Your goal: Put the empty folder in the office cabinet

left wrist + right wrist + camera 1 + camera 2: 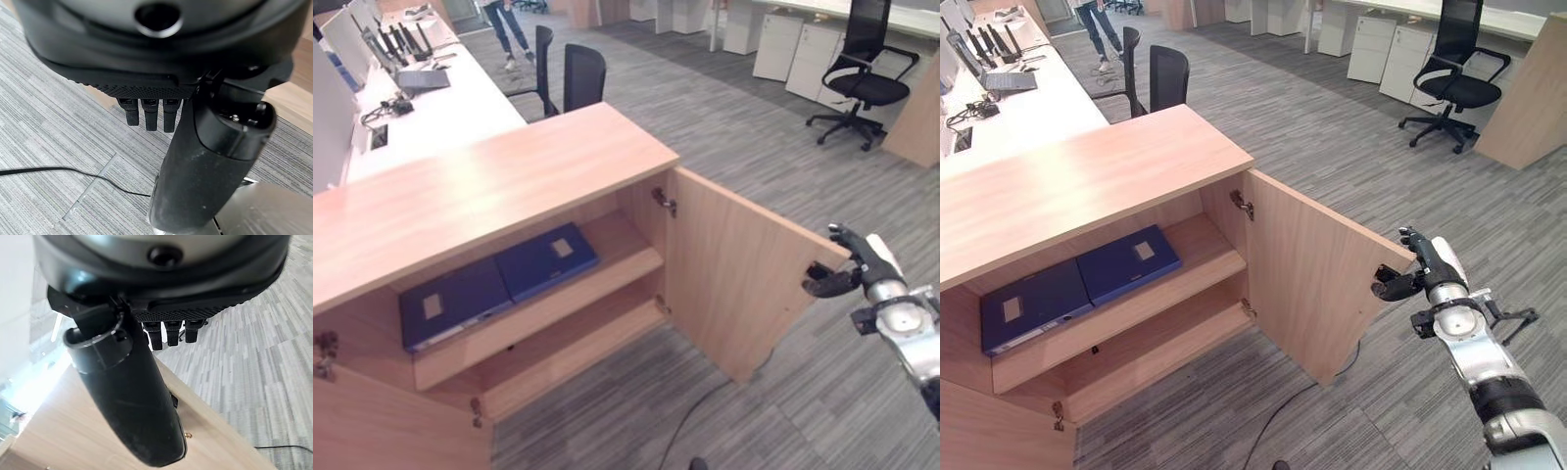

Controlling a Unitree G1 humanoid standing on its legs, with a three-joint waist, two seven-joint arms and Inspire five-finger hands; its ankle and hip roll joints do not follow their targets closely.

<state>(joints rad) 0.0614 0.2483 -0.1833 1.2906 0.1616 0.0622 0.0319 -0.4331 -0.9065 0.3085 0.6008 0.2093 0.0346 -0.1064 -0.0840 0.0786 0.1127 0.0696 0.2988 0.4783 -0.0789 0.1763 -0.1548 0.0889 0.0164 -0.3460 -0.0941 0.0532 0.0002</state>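
Right hand (1408, 277), right of frame: fingers spread around cabinet door (1317, 284) edge | blue folders (494, 282) lie on upper shelf, left | risk: grip slips, door swings.

Two blue folders (494, 282) lie flat on the cabinet's upper shelf (607, 272).

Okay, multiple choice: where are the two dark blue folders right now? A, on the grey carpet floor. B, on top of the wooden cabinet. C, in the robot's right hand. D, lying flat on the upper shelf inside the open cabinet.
D: both dark blue folders lie flat, side by side, on the upper shelf of the open light wooden cabinet, while the right hand is at the top outer corner of the open door.
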